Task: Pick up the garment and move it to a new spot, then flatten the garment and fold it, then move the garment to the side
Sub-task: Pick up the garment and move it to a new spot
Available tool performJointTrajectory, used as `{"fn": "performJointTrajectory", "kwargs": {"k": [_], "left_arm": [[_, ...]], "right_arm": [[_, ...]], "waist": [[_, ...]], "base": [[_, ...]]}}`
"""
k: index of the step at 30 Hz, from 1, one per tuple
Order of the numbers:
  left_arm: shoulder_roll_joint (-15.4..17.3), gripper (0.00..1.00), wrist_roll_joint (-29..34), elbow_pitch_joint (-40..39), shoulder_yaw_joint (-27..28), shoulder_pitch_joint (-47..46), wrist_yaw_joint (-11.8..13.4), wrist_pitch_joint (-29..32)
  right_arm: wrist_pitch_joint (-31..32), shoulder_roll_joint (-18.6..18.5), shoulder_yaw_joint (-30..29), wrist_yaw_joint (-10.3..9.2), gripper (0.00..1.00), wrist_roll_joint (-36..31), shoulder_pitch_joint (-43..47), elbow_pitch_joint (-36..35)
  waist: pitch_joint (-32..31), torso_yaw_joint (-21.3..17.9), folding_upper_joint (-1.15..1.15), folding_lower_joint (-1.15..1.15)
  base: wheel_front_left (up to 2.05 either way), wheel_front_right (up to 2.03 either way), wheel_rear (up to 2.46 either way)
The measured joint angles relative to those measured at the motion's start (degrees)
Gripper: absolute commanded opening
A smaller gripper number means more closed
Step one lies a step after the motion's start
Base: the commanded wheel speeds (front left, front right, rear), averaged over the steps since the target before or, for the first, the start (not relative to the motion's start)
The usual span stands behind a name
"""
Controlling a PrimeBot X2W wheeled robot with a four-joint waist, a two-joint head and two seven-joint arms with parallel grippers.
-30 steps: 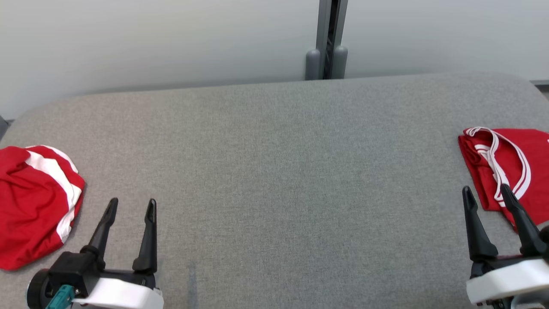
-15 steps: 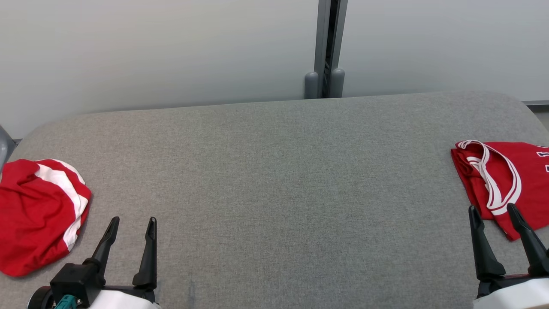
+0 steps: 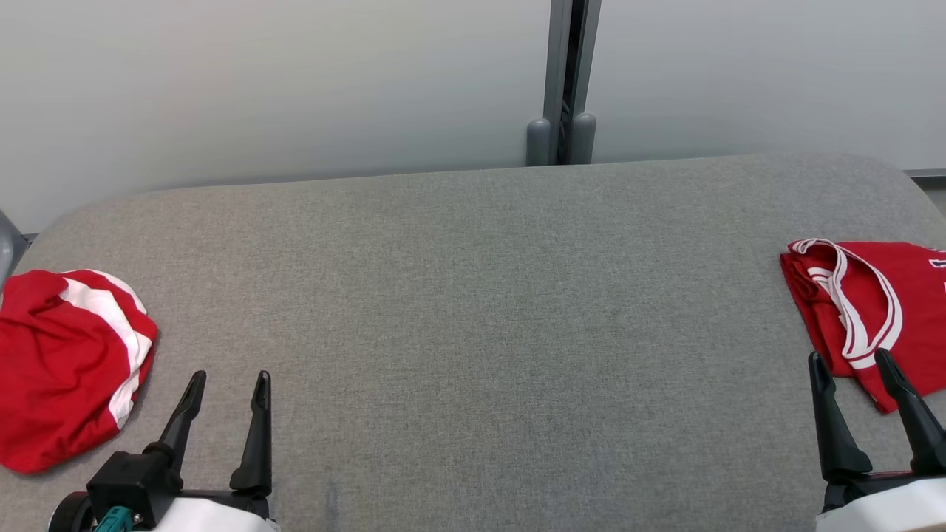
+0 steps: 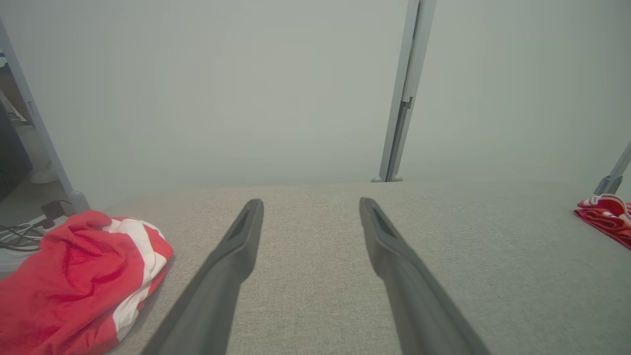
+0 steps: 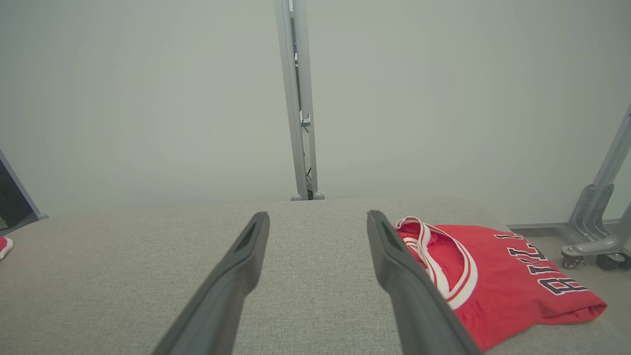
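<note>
Left claw [image 3: 230, 377] and right claw [image 3: 848, 356] are both spread and empty over the grey fabric tabletop [image 3: 473, 295]. A crumpled red white-striped cloth garment [image 3: 66, 369] lies left of the left claw; a folded red lettered jersey [image 3: 879, 310] lies just ahead-right of the right claw.

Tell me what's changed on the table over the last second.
Only the head camera shifted, so the whole picture slid down slightly. Nothing was grasped or released. The crumpled red garment and the folded jersey lie where they were on the grey table; left claw and right claw stay open and empty.
</note>
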Motion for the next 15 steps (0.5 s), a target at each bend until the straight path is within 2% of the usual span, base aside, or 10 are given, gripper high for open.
{"fn": "performJointTrajectory", "kwargs": {"k": [8, 15], "left_arm": [[-0.4, 1.0, -0.3, -0.7, -0.1, -0.9, 0.6, 0.0], [-0.8, 1.0, -0.8, -1.0, 0.5, -4.2, 0.6, -1.6]], "right_arm": [[0.0, 0.1, -0.6, 0.0, 1.0, 0.3, 0.1, -0.4], [0.1, -0.7, 0.6, 0.0, 1.0, 0.3, -2.4, -1.1]], "waist": [[-0.1, 1.3, 0.0, 0.0], [1.0, 6.7, 0.0, 0.0]], "base": [[0.0, 0.0, 0.0], [0.0, 0.0, 0.0]]}}
